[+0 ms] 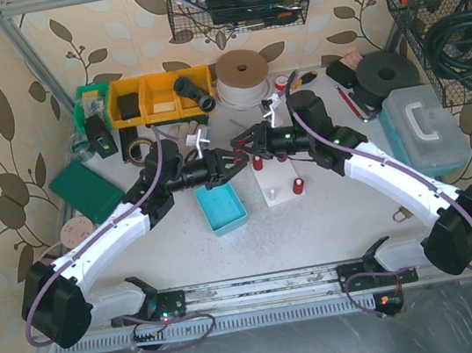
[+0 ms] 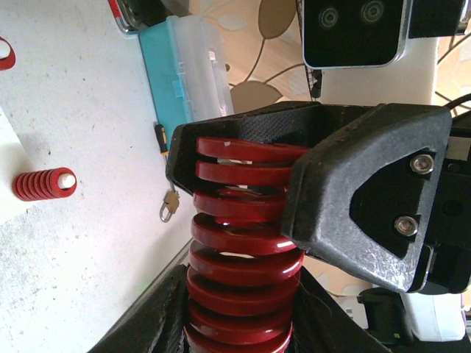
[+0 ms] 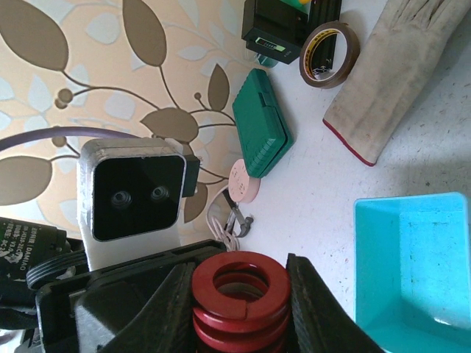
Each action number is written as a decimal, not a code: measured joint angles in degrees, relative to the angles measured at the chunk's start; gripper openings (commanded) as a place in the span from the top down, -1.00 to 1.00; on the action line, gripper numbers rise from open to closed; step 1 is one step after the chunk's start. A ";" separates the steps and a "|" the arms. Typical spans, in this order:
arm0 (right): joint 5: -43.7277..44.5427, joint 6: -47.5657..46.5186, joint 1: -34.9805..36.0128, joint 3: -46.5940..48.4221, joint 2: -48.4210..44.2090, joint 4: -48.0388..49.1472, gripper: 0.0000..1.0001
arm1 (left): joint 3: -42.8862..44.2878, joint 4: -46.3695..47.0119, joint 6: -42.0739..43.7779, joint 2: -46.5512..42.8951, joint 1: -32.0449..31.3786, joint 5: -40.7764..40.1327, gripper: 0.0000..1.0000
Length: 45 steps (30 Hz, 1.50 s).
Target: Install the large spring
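Observation:
The large spring (image 2: 246,243) is a thick red coil held in the air between both arms. My left gripper (image 2: 243,320) is opening around its lower coils, one finger on each side. My right gripper (image 3: 241,294) is shut on the other end, whose open ring (image 3: 241,283) faces that camera. In the top view both grippers, left (image 1: 219,166) and right (image 1: 247,145), meet above the table's middle, just left of the white base (image 1: 281,189). That base carries a small red spring (image 1: 298,188) on a post, also visible as the small spring (image 2: 44,184).
A blue tray (image 1: 222,207) lies just below the grippers. Yellow bins (image 1: 149,99), a tape roll (image 1: 241,74) and a green case (image 1: 85,190) sit behind and to the left. At the right are a clear box (image 1: 424,126) and a padlock (image 2: 169,204).

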 measured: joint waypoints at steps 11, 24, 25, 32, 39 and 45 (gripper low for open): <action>0.07 -2.54 0.00 0.00 0.00 -2.23 1.00 | 0.68 -3.45 1.31 -0.02 0.00 -0.39 -0.13; 0.42 -2.56 -0.04 0.00 -0.04 -2.05 1.00 | 0.94 -3.61 1.09 -0.07 0.00 -0.79 0.34; 0.42 -2.54 -0.07 0.00 -0.04 -2.08 1.00 | 0.94 -3.61 1.09 -0.07 0.00 -0.83 0.39; 0.42 -2.51 -0.07 -0.09 -0.04 -2.05 0.38 | 0.96 -4.04 2.23 -0.07 0.00 -0.98 1.00; -1.18 -5.16 -0.28 -0.04 0.11 -3.34 -0.47 | 6.91 -19.54 14.32 -0.92 -0.02 -3.41 1.00; -1.09 -8.66 -1.27 -2.69 -1.86 -5.51 -0.76 | 9.01 -34.51 31.74 -6.40 -1.95 -10.05 1.00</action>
